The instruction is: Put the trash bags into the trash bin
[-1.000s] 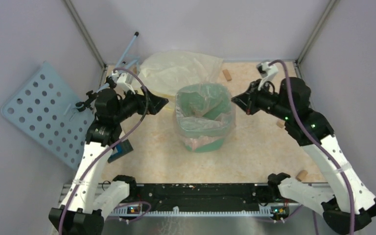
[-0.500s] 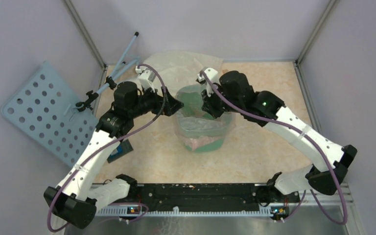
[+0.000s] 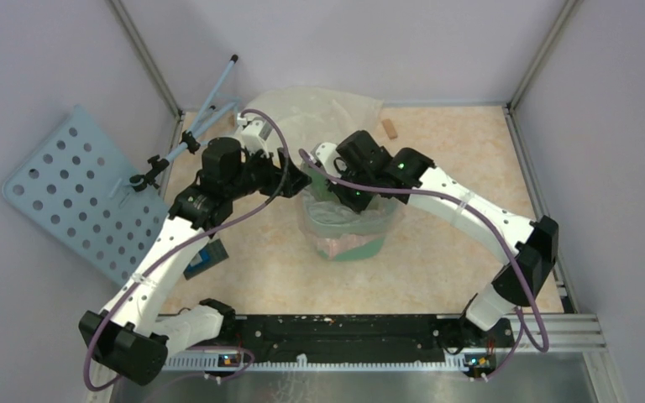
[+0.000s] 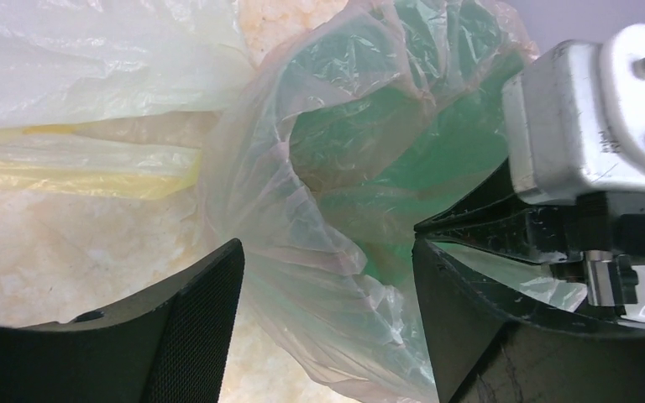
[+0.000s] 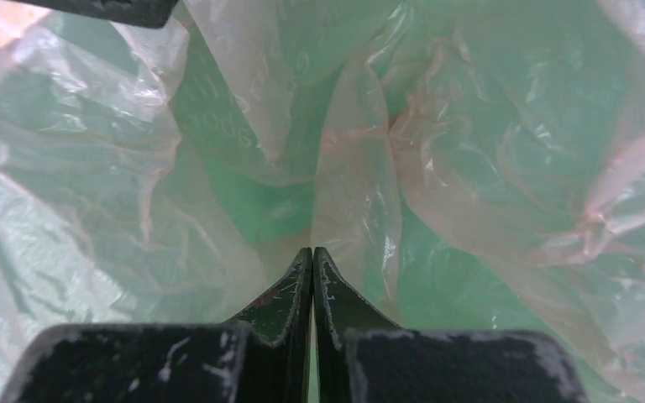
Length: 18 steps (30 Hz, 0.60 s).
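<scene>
My left claw (image 4: 327,252) is spread wide at the left rim of the green bin (image 3: 358,246), with the crinkled edge of the pink bag (image 4: 302,201) loose between its fingers. My right claw (image 5: 312,253) points down into the bin, fingers pressed together and tips against a fold of the bag; whether any film is caught there I cannot tell. The pink bag sits inside the bin mid-table, its mouth draped over the rim, and a yellow bag (image 3: 302,109) lies just beyond on the far side
</scene>
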Each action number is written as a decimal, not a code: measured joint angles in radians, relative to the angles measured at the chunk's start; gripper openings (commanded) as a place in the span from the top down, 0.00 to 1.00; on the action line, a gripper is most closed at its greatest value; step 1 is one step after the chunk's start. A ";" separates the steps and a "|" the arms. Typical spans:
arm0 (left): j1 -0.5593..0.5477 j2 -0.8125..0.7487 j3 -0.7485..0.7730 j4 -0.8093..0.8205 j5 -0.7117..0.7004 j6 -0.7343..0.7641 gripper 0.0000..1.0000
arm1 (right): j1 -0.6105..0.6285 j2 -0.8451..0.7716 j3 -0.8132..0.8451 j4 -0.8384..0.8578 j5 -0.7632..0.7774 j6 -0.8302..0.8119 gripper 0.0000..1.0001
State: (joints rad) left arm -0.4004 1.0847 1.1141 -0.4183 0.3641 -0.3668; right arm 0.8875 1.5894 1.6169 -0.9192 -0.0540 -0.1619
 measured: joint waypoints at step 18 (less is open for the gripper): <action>0.000 0.044 -0.066 0.055 0.005 0.000 0.32 | -0.054 0.072 -0.153 0.032 -0.080 -0.013 1.00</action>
State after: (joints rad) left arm -0.4004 1.1286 1.0481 -0.3634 0.3691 -0.3672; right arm 0.8333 1.6615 1.4639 -0.8871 -0.1345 -0.1745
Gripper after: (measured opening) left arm 0.719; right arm 0.003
